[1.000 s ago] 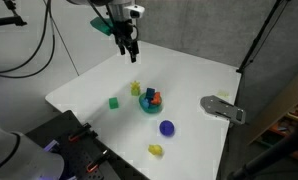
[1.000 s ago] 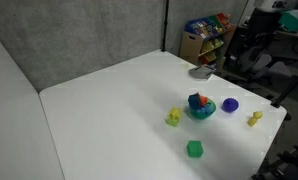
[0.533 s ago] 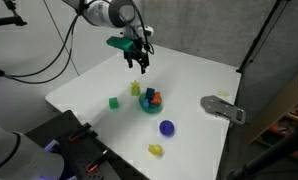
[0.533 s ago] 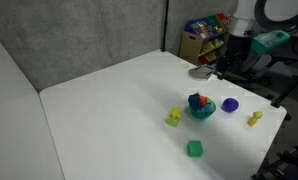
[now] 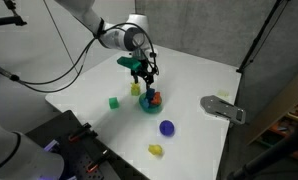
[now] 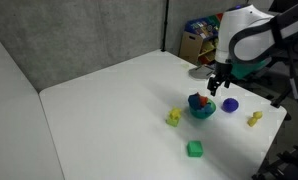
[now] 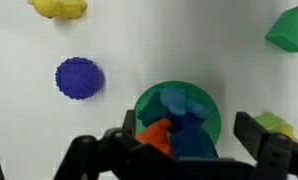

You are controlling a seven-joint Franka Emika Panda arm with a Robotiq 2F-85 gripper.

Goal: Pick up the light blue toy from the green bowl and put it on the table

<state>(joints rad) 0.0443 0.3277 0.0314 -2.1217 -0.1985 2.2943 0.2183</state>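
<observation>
Though apart, light blue toy [image 7: 182, 100] beneath gripper [image 5: 144, 76].

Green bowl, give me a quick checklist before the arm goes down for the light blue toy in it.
1. Tool above the green bowl: ok, it hovers over it in both exterior views.
2. Tool open: ok, the fingers stand wide apart in the wrist view.
3. Light blue toy reachable: ok, it lies on top in the bowl.
4. Toy free of neighbours: not ok, the orange toy sits against it.
5. Fingers will clear the bowl rim: cannot tell.
6. Bare table to set it down: ok.
</observation>
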